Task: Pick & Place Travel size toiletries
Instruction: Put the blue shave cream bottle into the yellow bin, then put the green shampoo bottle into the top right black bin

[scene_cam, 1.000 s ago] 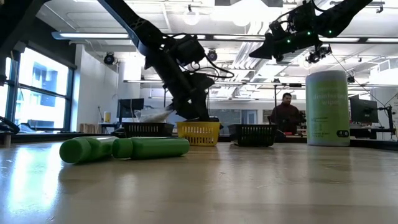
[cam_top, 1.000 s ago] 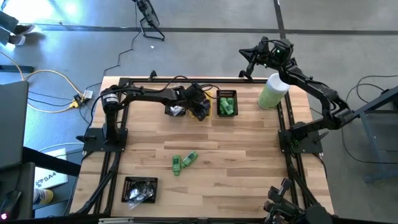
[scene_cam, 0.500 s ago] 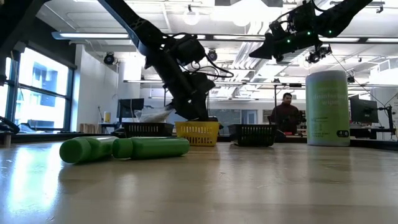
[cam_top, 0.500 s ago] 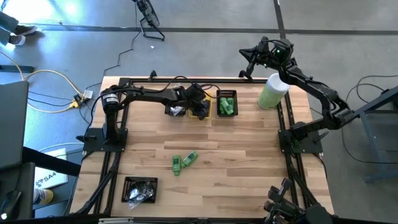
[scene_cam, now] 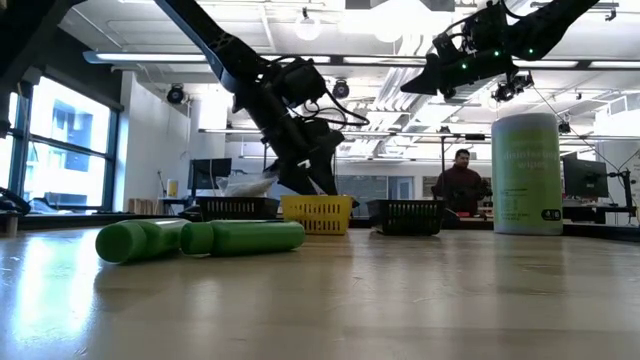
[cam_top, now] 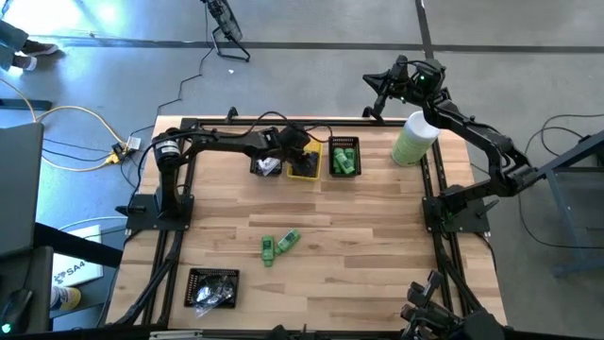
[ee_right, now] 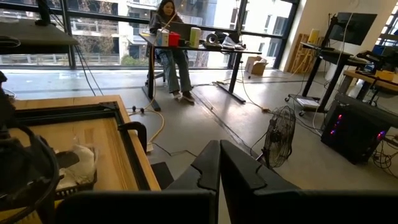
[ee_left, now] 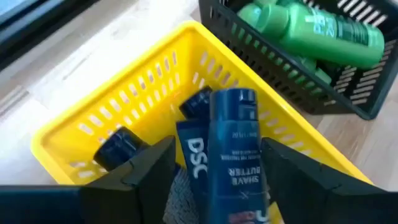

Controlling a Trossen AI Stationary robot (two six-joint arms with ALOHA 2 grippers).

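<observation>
Now wider left claw [ee_left: 214,171] over yellow bin [ee_left: 149,93]

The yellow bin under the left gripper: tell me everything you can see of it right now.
The yellow bin is a small rectangular basket, apparently plastic, with slotted walls. It sits upright at the far edge of the wooden table, between two black bins. Inside lie dark blue tubes, one reading "shave butter", plus a dark round cap. The left gripper hangs over it, fingers apart either side of a tube.
</observation>
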